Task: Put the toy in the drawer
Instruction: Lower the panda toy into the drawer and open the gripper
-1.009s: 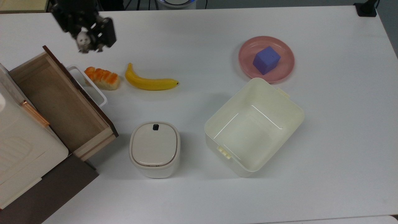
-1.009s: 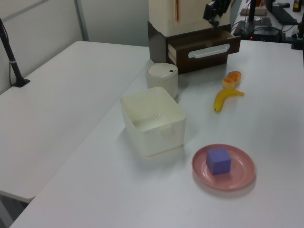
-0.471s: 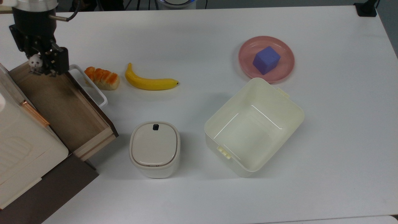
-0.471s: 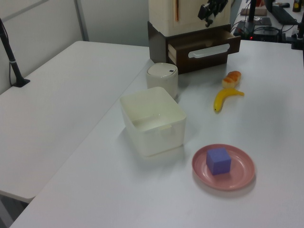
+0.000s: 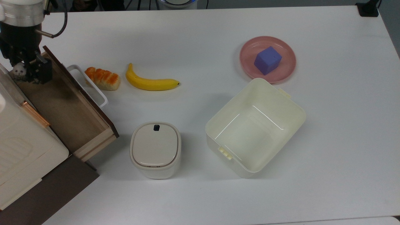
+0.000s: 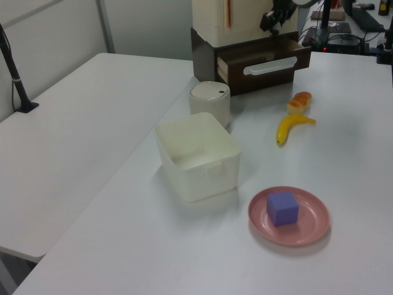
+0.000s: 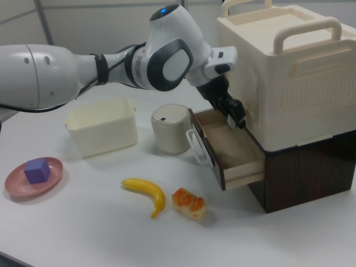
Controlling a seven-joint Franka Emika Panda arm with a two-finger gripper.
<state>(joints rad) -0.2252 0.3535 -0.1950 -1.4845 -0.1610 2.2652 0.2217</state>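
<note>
The drawer (image 5: 62, 103) stands pulled out of the cabinet, light wood inside, with a dark brown front panel and a white loop handle (image 5: 90, 85). My gripper (image 5: 25, 73) hangs over the drawer's inner corner at the top view's upper left, close to the cabinet face. It is shut on the toy (image 5: 19, 71), a small black-and-white panda. In the right view the gripper (image 7: 236, 114) sits just above the drawer (image 7: 236, 156) near the cabinet wall. The left view has the gripper (image 6: 273, 18) above the drawer (image 6: 264, 60).
A cream cabinet (image 5: 18, 137) on a dark base overhangs the drawer. On the table lie an orange bread piece (image 5: 102, 78) and a banana (image 5: 151, 82) beside the handle. A lidded white canister (image 5: 155, 149), a cream bin (image 5: 300, 109) and a pink plate (image 5: 247, 50) with a purple cube (image 5: 267, 60) stand further off.
My gripper has carried the toy toward the top view's left, from above the table behind the drawer to over the drawer's inner corner beside the cabinet.
</note>
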